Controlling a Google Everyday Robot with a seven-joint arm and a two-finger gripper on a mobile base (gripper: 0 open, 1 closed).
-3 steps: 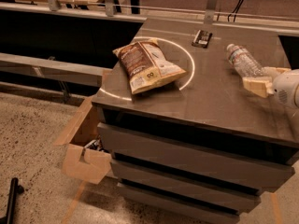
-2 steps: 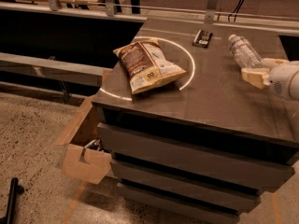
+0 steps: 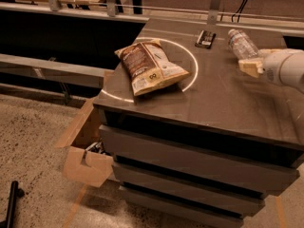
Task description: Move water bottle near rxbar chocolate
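The claw point(image 3: 253, 59) reaches in over the right edge of the tabletop point(image 3: 213, 101), towards the far right corner. Its jaws look closed on the base end of the water bottle point(image 3: 241, 43). The bottle lies at a slant, its white cap pointing to the far edge. I cannot tell whether it hangs clear of the surface or rests on it.

The rxbar chocolate point(image 3: 205, 39) lies flat by the far edge, just left of the bottle's cap, near it but not touching. The chip bag point(image 3: 149, 66) sits well apart, towards the left edge, and plays no part.

The bottle seems almost where it should be, so what remains is a small shift and a release. The risks I judge:

- The hold is at one end only, so the long free end could swing or droop and knock the bar towards the far edge.
- A round ribbed bottle set down on its side may roll once let go, away from the bar or off the nearby far or right edge.
- Thin clear plastic can buckle under the squeeze and slip out early.
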